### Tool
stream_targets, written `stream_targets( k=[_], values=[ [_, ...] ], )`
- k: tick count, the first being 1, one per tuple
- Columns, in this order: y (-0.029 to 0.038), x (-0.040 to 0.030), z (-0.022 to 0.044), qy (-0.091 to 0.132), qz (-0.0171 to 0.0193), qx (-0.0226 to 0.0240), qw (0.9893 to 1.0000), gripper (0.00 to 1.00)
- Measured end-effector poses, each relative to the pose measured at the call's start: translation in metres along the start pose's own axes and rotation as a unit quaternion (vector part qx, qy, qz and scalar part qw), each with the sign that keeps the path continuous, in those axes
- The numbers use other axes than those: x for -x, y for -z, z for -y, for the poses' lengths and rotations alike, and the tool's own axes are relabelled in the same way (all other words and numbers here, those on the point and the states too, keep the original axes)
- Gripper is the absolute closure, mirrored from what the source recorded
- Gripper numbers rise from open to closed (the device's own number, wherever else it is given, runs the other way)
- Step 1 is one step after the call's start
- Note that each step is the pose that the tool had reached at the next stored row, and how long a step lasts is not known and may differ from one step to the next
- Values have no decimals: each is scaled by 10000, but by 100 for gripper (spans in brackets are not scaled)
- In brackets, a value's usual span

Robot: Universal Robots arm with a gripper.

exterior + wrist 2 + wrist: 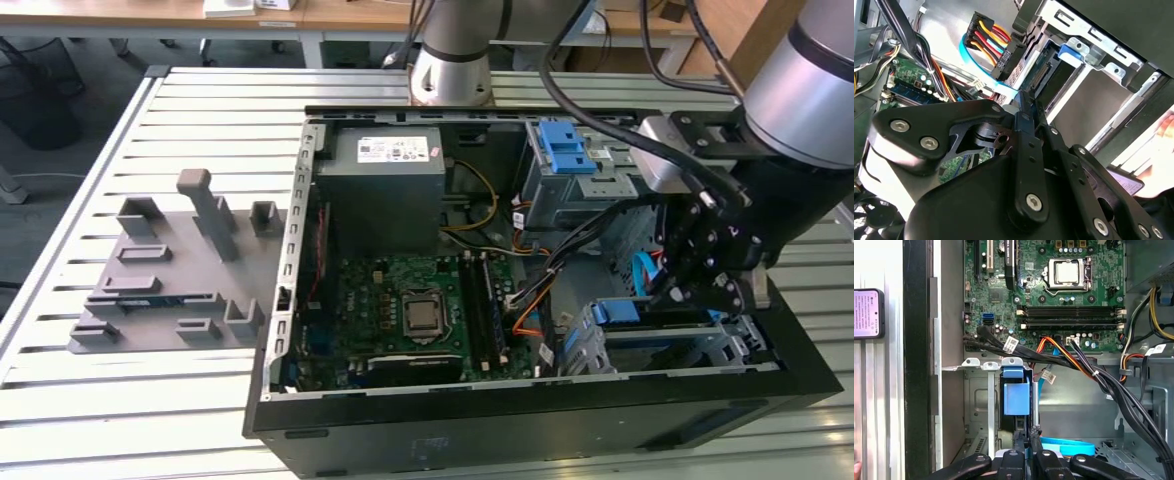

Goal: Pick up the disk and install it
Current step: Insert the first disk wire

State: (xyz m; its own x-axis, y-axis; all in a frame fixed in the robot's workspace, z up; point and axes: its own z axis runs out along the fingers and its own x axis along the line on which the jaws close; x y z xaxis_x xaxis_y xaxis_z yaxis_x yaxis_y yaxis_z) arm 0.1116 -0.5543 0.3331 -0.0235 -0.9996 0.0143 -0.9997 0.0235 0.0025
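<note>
The gripper looked like matt black metal, its linkage plates pinned with bright steel screws. Just ahead of the jaws, the disk showed a smooth blue plastic carrier, faintly glossy, seated in a drive cage of dull grey sheet metal. Beside the jaws lay a flat, glossy blue ribbon cable. Beyond the cage, the motherboard was lacquered green with a shiny metal socket cover. The surface was ribbed, pale brushed aluminium.
</note>
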Motion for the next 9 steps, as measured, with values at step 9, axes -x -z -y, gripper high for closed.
stream_targets(
  k=[9],
  values=[
    [-36,-1,4,0,2,1,10000,84]
  ],
)
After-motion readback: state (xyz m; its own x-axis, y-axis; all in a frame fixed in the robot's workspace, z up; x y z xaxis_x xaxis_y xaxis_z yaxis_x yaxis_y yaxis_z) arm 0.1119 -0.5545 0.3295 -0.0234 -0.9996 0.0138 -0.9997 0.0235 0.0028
